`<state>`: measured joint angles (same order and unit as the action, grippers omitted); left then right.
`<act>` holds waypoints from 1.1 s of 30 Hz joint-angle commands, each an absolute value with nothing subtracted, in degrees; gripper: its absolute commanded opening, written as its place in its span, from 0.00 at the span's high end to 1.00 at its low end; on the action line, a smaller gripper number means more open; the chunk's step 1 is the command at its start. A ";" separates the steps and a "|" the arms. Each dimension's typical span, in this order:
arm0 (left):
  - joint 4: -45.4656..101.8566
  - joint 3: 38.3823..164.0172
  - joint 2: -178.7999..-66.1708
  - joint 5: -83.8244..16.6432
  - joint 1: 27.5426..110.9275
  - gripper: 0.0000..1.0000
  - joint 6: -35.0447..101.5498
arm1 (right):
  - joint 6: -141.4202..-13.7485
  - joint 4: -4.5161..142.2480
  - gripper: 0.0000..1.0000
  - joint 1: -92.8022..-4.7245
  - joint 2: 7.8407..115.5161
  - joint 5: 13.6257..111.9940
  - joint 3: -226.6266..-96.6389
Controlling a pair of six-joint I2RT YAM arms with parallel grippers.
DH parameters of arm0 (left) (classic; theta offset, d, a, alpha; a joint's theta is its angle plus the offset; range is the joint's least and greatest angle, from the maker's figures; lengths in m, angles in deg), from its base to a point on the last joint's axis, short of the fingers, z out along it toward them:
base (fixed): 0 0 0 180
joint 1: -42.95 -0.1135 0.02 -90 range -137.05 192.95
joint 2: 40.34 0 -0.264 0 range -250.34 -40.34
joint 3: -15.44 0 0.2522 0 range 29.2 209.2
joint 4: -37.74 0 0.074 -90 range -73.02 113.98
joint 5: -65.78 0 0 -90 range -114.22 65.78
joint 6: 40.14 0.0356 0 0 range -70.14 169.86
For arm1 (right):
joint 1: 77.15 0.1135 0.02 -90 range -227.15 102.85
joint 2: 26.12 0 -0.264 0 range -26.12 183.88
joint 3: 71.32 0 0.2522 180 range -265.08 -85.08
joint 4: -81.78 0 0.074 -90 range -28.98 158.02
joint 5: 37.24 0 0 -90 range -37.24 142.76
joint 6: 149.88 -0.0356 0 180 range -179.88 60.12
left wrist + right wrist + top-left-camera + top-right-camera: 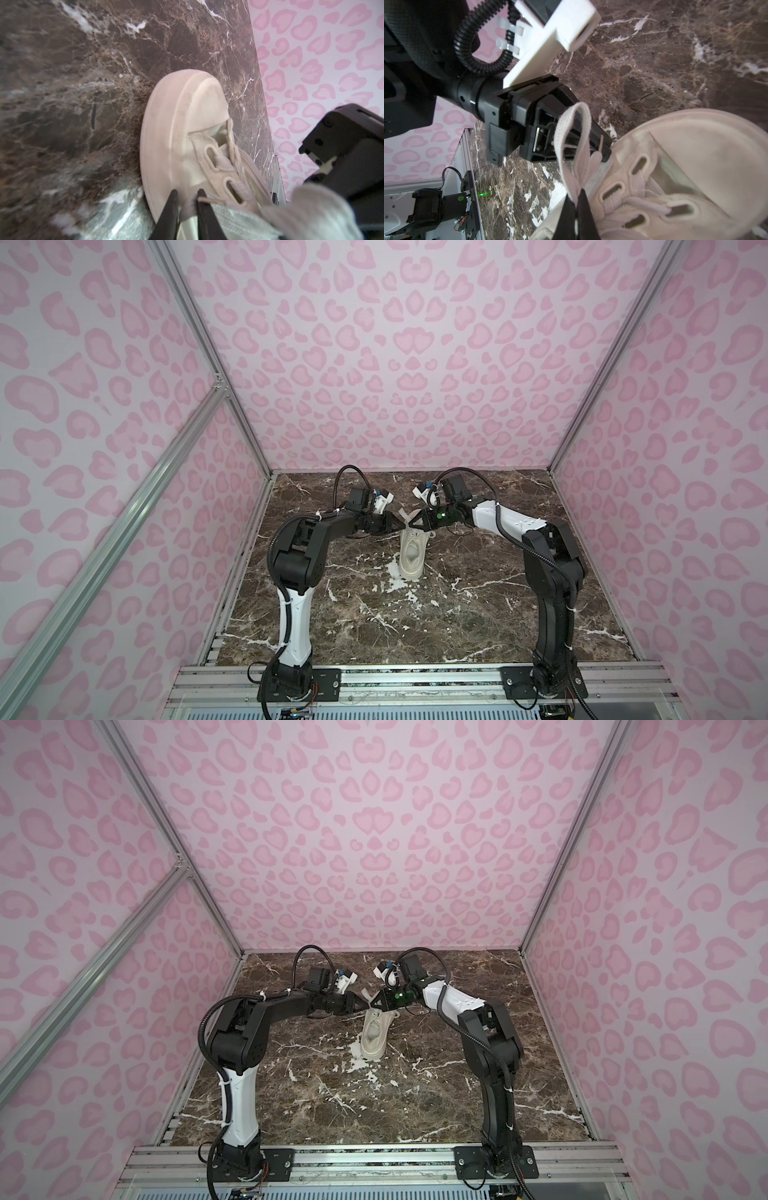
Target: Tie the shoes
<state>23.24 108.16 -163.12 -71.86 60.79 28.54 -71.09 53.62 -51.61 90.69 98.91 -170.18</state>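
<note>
One cream platform sneaker [411, 558], centre of both top views. One raised lace loop [572, 133]. Eyelets [638, 164]: four showing in the right wrist view, two in the left wrist view. Two robot arms: left arm [291, 564], right arm [548, 556]. Two grippers: left gripper [401, 527], right gripper [412, 526], each with two black fingers [170, 214]. Two black base plates [328, 682], lower edge. One brown marble tabletop [415, 635]. Three pink leopard-print wall panels [395, 344].
</note>
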 commanded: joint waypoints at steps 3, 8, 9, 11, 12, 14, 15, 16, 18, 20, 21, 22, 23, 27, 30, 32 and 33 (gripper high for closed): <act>20.76 111.51 -164.56 -73.09 60.78 0.80 30.07 | -73.03 59.55 0.96 -52.01 90.23 104.38 -167.55; 18.72 115.10 -166.14 -73.75 61.03 0.80 30.84 | -70.24 55.93 0.96 -52.01 91.21 105.18 -169.14; 18.39 115.77 -166.44 -73.88 61.20 0.80 30.87 | -69.71 55.61 0.96 -52.01 91.26 105.60 -169.23; 17.97 116.67 -166.95 -74.16 61.36 0.80 30.90 | -69.29 55.34 0.97 -52.18 91.36 106.22 -169.43; 17.75 117.03 -167.20 -74.32 61.51 0.80 30.86 | -69.29 55.44 0.97 -52.30 91.47 106.17 -169.37; 17.34 117.05 -167.30 -74.33 61.54 0.80 30.83 | -69.70 55.91 0.97 -52.45 91.52 105.90 -169.20; 17.19 116.66 -166.90 -74.10 61.46 0.80 31.09 | -69.91 56.13 0.97 -52.54 91.49 105.80 -169.18; 17.47 115.72 -166.17 -73.45 61.39 0.79 31.25 | -70.26 56.17 0.97 -52.54 91.48 104.95 -169.14; 19.41 113.23 -164.47 -72.15 60.70 0.72 30.71 | -71.21 57.57 0.97 -52.58 91.15 104.00 -168.22; 21.18 110.93 -163.15 -71.43 59.44 0.65 29.05 | -71.99 59.23 0.97 -52.72 90.72 103.50 -166.91; 22.00 109.93 -162.44 -71.48 58.80 0.62 28.35 | -72.22 59.68 0.97 -52.71 90.61 103.26 -166.41; 22.78 108.80 -161.71 -71.32 58.18 0.59 27.83 | -72.34 60.06 0.97 -52.73 90.47 103.20 -165.98; 23.88 107.38 -160.66 -70.97 57.70 0.55 27.20 | -72.44 60.28 0.98 -52.71 90.38 103.06 -165.63; 22.89 106.63 -158.98 -71.09 56.87 0.51 28.15 | -72.58 60.80 0.98 -52.74 90.33 102.98 -165.22; 22.03 104.07 -159.17 -71.24 56.91 0.51 28.72 | -72.80 61.11 0.97 -52.72 90.33 103.00 -165.16; 23.41 102.70 -159.39 -71.79 56.89 0.51 27.70 | -72.64 60.87 0.98 -52.71 90.33 103.02 -165.45; 24.18 102.14 -159.73 -72.29 56.89 0.51 26.91 | -72.52 60.72 0.98 -52.67 90.25 102.95 -165.45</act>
<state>22.13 103.24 -159.41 -70.92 56.92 27.84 -72.38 59.55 -52.76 90.52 103.15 -165.52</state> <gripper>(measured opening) 0.492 0.049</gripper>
